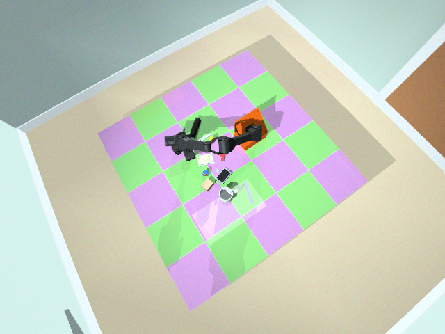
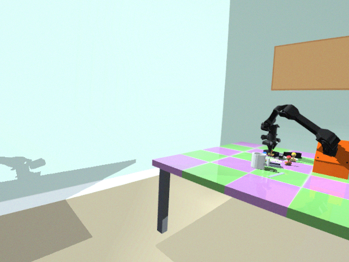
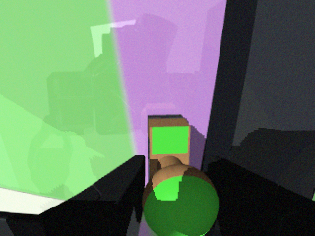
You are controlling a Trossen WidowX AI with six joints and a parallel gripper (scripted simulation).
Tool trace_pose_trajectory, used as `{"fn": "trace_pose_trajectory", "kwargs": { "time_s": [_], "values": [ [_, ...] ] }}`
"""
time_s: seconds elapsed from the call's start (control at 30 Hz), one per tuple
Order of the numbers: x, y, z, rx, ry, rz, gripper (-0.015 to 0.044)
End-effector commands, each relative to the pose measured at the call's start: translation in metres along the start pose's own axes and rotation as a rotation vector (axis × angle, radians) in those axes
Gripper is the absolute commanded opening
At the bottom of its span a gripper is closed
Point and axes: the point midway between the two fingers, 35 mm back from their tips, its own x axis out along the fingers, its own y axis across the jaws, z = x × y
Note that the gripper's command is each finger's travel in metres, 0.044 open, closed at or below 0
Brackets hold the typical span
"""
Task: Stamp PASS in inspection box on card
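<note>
My gripper (image 2: 271, 150) (image 3: 176, 165) points down and is shut on the stamp with the round green-topped handle. The stamp (image 3: 169, 141) (image 2: 271, 154) has a brown block with a bright green label and hangs upright, low at the table; I cannot tell whether its base touches it. The white card (image 1: 205, 160) (image 3: 20, 202) lies beside the arm's end, and its edge shows at lower left in the wrist view. Its box and any print are too small to read. A dark flat pad (image 1: 224, 175) with a pale rim, seemingly the ink pad, lies beyond the card.
A dark block (image 3: 281, 64) stands close right of the stamp. Two black blocks (image 1: 195, 127) (image 1: 188, 154) flank the arm's end. Red (image 1: 222, 157), yellow (image 1: 211, 138) and blue (image 1: 205, 172) pieces, a tan block (image 1: 207, 184), a mug (image 1: 226, 194) (image 2: 258, 160) and a pale strip (image 1: 248, 192) lie around.
</note>
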Motion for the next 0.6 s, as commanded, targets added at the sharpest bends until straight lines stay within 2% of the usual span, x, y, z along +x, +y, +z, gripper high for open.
{"fn": "trace_pose_trajectory", "kwargs": {
  "time_s": [0.0, 0.2, 0.33, 0.5, 0.57],
  "values": [
    [-0.001, -0.001, 0.000, 0.001, -0.002, 0.000, 0.0105],
    [-0.001, -0.001, 0.000, 0.001, -0.002, 0.000, 0.0254],
    [-0.011, -0.002, 0.002, 0.002, -0.002, -0.001, 0.0254],
    [-0.094, -0.010, 0.006, 0.006, -0.005, -0.002, 0.0254],
    [-0.116, -0.012, 0.004, 0.007, -0.005, 0.000, 0.0254]
  ]
}}
